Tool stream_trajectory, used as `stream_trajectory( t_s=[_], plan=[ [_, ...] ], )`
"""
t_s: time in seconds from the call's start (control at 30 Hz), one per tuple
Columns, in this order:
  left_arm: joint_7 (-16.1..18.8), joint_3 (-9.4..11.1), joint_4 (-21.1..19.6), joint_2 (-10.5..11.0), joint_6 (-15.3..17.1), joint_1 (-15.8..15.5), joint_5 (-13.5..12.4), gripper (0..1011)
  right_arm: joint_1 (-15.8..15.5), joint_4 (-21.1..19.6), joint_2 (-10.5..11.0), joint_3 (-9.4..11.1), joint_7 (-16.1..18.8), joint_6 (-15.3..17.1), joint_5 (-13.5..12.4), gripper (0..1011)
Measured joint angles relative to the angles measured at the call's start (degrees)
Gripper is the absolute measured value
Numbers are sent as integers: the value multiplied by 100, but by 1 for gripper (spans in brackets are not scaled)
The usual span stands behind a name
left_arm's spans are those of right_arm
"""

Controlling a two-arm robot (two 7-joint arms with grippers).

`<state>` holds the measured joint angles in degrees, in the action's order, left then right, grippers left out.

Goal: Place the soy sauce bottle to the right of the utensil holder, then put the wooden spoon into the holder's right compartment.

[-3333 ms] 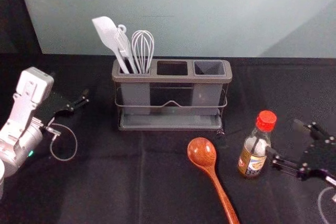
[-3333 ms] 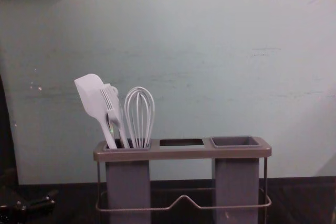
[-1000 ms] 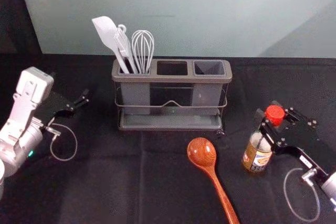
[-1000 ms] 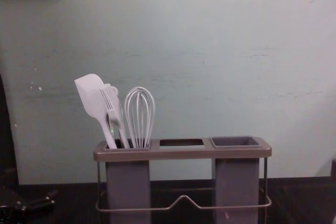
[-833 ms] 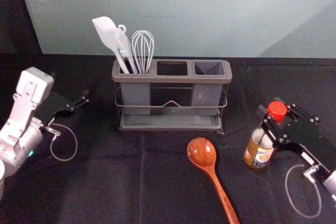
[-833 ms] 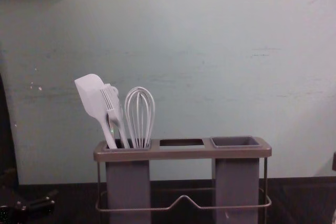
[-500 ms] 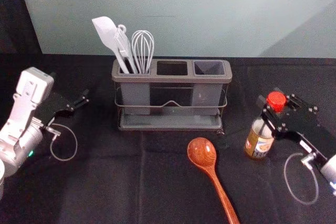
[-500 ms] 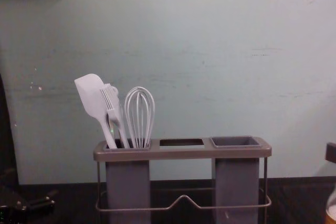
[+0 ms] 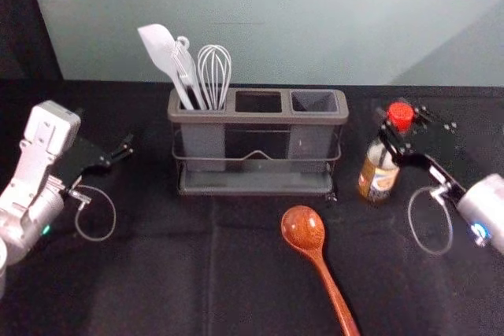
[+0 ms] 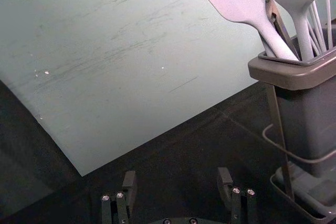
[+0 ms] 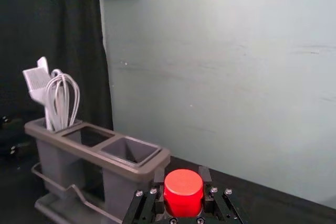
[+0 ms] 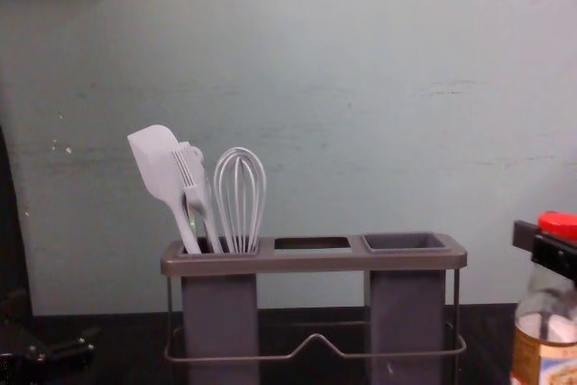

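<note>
Black cloth [image 9: 150, 281] covered the desk, with a pale wall [image 9: 276, 21] behind it. My right hand [image 11: 182, 179] was narrowed around the soy sauce bottle [image 9: 379, 175], gripping at its neck, just under the red cap [image 9: 401, 116]. The bottle stood roughly upright to the right of the utensil holder [image 9: 258, 119], near it but apart. I could not tell whether its base touched the cloth, and that was my chief worry: had I let go with a gap beneath it, it could have dropped and toppled. A grip so high might also have let the base swing, and any drift to the left could have knocked the holder's wire frame. Opening too wide on that side risked the same bump, so I judged a straight settling and a careful release best.

The wooden spoon [image 9: 303, 227] lay before the holder, bowl towards it, handle running back towards me. Its right compartment [image 9: 314, 101] was empty; a spatula [image 9: 160, 46], a brush [image 12: 189, 169] and a whisk [image 12: 239, 205] crowded the left one, out of the spoon's way. My left hand [image 10: 177, 174] waited idle off to the left, fingers wide apart, holding nothing.
</note>
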<state>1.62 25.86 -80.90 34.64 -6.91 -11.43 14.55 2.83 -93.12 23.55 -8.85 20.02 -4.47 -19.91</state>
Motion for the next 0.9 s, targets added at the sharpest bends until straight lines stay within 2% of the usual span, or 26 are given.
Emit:
stream_trajectory(
  t_s=[0.03, 0.2, 0.3, 0.53, 0.9],
  plan=[
    [0, 0, 0, 0, 0, 0, 0, 1005, 0, 0, 0, 0, 0, 0, 0, 387],
    [0, 0, 0, 0, 0, -1, 0, 1005, 426, 487, -214, -123, 34, -32, -18, 388],
    [0, 0, 0, 0, 0, 0, 0, 1005, 566, 688, -300, -177, 41, -97, -10, 388],
    [0, 0, 0, 0, 0, 0, 0, 1005, 739, 998, -465, -221, 36, -230, 3, 388],
    [0, 0, 0, 0, 0, 0, 0, 1005, 814, 1181, -583, -221, 25, -346, 8, 388]
  ],
)
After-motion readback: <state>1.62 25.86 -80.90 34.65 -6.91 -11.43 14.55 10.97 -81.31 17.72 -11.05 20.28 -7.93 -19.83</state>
